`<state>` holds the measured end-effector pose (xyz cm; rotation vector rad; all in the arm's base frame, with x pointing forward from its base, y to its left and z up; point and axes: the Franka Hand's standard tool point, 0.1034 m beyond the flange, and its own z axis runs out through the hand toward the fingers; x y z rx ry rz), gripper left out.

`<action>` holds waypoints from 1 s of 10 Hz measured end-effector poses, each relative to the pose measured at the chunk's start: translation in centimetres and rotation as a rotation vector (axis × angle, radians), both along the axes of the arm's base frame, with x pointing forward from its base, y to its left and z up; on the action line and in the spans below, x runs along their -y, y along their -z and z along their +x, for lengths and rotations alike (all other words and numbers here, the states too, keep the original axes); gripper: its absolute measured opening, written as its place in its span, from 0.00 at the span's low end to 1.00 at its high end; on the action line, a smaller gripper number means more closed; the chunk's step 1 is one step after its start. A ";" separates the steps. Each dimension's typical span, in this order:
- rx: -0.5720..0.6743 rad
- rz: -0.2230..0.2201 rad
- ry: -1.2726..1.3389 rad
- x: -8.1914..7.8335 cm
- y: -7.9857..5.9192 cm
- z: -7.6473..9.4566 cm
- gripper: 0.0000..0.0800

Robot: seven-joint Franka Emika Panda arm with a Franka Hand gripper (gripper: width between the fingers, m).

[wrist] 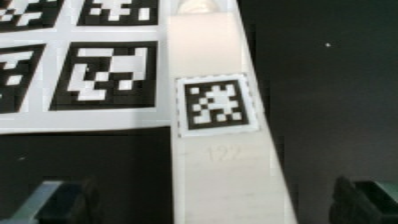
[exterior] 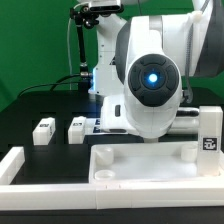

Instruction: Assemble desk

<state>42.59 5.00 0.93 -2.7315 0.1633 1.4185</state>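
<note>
Wrist view: one desk leg (wrist: 222, 150), a long white square-section piece with a single black-and-white tag (wrist: 217, 103) on its upper face, lies flat on the black table (wrist: 329, 90). It runs straight through the gap of the gripper (wrist: 210, 200). I read the jaws as spread wide: the dark fingertips (wrist: 50, 200) stand one on each side of the leg, both clear of it, and nothing is held. The marker board (wrist: 71, 70) lies just beside the leg along one long side. I cannot tell whether the two touch.

Exterior view: the rimmed tabletop panel (exterior: 150, 168) lies at the near edge of the table, toward the exterior view's right. A small leg block (exterior: 43, 131) and another leg block (exterior: 77, 128) sit farther back on the exterior view's left, slightly apart. A taller tagged block (exterior: 210, 132) stands in the panel's near right corner at the exterior view's right. A white angled rail (exterior: 18, 165) lies near, at the exterior view's left. The arm (exterior: 150, 80) fills the middle and hides the gripper here.
</note>
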 end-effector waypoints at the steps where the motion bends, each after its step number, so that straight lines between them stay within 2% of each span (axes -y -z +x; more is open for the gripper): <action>1: 0.004 0.000 0.000 0.0 0.0 0.1 0.81; 5: 0.004 -0.001 0.003 0.2 0.0 0.1 0.81; 7: -0.013 0.009 0.025 -0.4 0.5 -0.4 0.81; 9: -0.012 -0.001 0.027 -0.4 0.6 -0.4 0.81; 10: -0.012 -0.001 0.029 -0.4 0.6 -0.4 0.78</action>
